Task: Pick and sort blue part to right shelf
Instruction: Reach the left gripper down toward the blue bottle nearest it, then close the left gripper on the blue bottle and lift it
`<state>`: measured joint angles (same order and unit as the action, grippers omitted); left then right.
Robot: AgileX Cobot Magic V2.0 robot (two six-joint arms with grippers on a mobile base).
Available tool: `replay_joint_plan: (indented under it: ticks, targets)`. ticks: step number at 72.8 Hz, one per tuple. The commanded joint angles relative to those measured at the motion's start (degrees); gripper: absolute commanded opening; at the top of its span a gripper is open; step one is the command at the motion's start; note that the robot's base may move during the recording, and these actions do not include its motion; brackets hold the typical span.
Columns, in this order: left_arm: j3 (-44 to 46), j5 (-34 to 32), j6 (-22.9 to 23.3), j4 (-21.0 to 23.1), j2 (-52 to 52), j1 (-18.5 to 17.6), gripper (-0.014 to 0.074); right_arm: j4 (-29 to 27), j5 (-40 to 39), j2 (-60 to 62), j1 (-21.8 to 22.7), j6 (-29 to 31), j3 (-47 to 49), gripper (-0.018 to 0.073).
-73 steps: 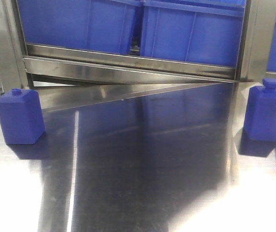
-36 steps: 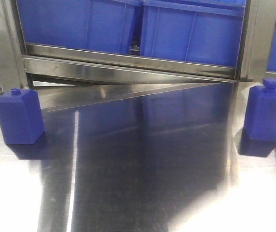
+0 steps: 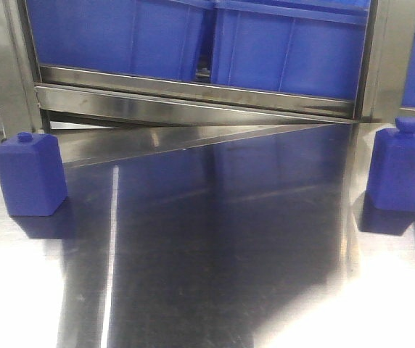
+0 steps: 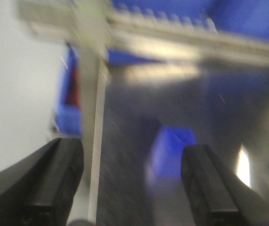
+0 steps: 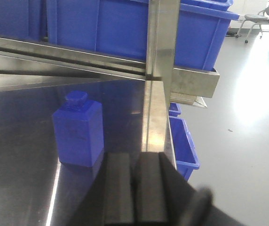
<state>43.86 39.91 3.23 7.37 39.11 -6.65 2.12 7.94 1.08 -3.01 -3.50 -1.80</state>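
Two blue parts shaped like square bottles stand on the steel table (image 3: 215,239). One blue part (image 3: 30,176) is at the left, the other (image 3: 402,167) at the right. Behind them rises the right shelf (image 3: 193,101), its blue bins (image 3: 120,32) sitting above the front rail. The left wrist view is blurred. In it my left gripper (image 4: 132,186) is open, with a blue part (image 4: 172,150) ahead on the table, just inside the right finger (image 4: 209,188). My right gripper (image 5: 134,188) is shut on nothing, and a blue part (image 5: 78,129) stands ahead to its left.
A steel shelf post (image 5: 160,47) stands at the table's right edge. Past it are grey floor and a low blue bin (image 5: 184,141). A chair (image 5: 259,21) stands far back. Another post (image 4: 92,94) marks the table's left edge, with a blue bin (image 4: 68,117) beyond.
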Motion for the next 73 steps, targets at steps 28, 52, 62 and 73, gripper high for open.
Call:
replay_joint_plan:
  ticks: [28, 52, 62, 73]
  targets:
    - [26.9, 10.6, 0.0, 3.7, 39.6, -10.7, 0.0527, 0.2, -4.9, 0.7, 0.4, 0.3, 1.3, 0.0036]
    - [34.9, 15.6, 5.2, -1.2, 52.2, -10.7, 0.0527, 0.2, -4.9, 0.7, 0.4, 0.3, 1.3, 0.0036]
    - [34.9, 15.8, 5.2, -2.2, 53.9, -10.7, 0.0527, 0.2, -4.9, 0.7, 0.4, 0.3, 1.3, 0.0036]
    - [34.9, 15.7, 5.2, -2.1, 54.5, -11.2, 0.0542, 0.2, -4.9, 0.7, 0.4, 0.3, 1.3, 0.0036]
